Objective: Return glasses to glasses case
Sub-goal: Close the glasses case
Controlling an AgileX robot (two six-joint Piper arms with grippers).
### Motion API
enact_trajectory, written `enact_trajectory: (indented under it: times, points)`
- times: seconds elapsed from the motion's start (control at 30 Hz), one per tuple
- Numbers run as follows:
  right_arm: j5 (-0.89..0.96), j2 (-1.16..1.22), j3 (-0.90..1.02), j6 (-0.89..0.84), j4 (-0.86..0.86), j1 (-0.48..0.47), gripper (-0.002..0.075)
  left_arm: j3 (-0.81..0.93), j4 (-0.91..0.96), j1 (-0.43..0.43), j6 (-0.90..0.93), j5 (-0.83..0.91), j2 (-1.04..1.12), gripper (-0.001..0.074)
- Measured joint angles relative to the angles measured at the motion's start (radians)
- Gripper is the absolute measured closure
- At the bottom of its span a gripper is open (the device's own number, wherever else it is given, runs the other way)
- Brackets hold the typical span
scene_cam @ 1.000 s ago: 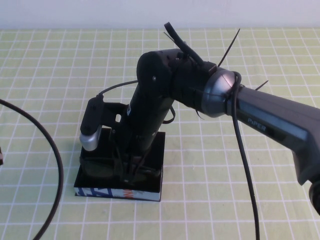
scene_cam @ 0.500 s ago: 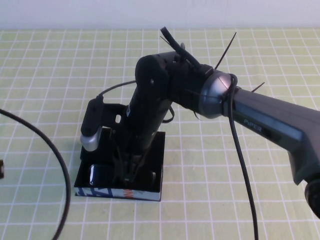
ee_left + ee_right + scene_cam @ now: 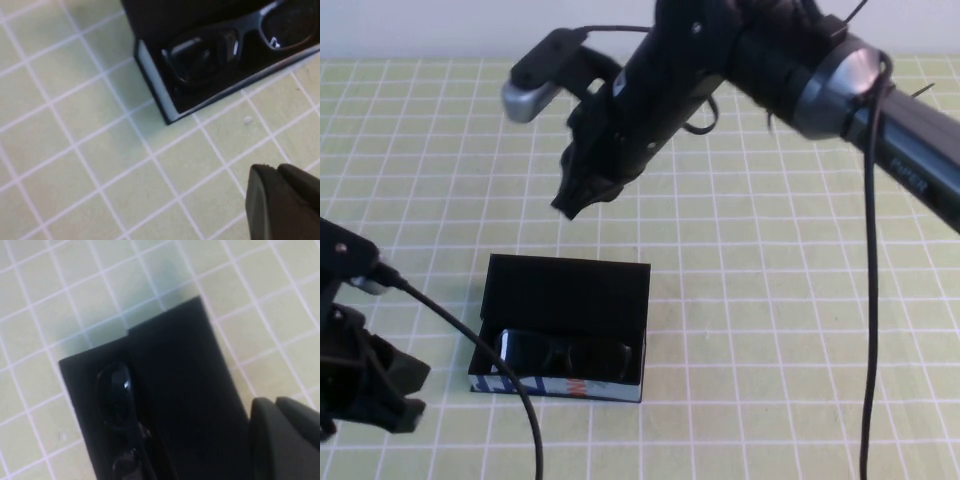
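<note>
The glasses case (image 3: 568,292) lies open on the checked mat, lid back, patterned front edge (image 3: 555,386) toward me. The black glasses (image 3: 570,354) lie inside it. My right gripper (image 3: 576,198) hangs high above the mat behind the case, shut and empty. My left gripper (image 3: 390,388) is well above the mat at the near left, beside the case, shut and empty. In the left wrist view the glasses (image 3: 220,42) rest in the case (image 3: 156,82), apart from the left gripper (image 3: 275,172). The right wrist view looks down on the lid (image 3: 185,390), the glasses (image 3: 122,425) and the right gripper (image 3: 274,404).
A green and white checked mat (image 3: 770,330) covers the table. The left arm's black cable (image 3: 490,360) loops in front of the case's left end. The right arm's cable (image 3: 868,300) hangs down at the right.
My right gripper has risen from the case and moved back, leaving the glasses inside. My left gripper has come into view at the near left.
</note>
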Motion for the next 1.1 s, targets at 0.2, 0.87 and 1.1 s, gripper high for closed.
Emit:
enact_trajectory:
  times: [0.2,0.87,1.1]
  points:
    - [0.028,0.023,0.0,0.056,0.044,-0.095,0.0741,0.036,-0.042,-0.087,0.054,-0.128,0.069,0.0738]
    - [0.005,0.249,0.009,0.002,0.352,-0.197,0.0742,0.038,-0.117,-0.247,0.061,-0.335,0.459,0.0738]
    - [0.027,0.249,0.013,-0.013,0.405,-0.197,0.0742,0.038,-0.119,-0.247,0.061,-0.35,0.461,0.0738]
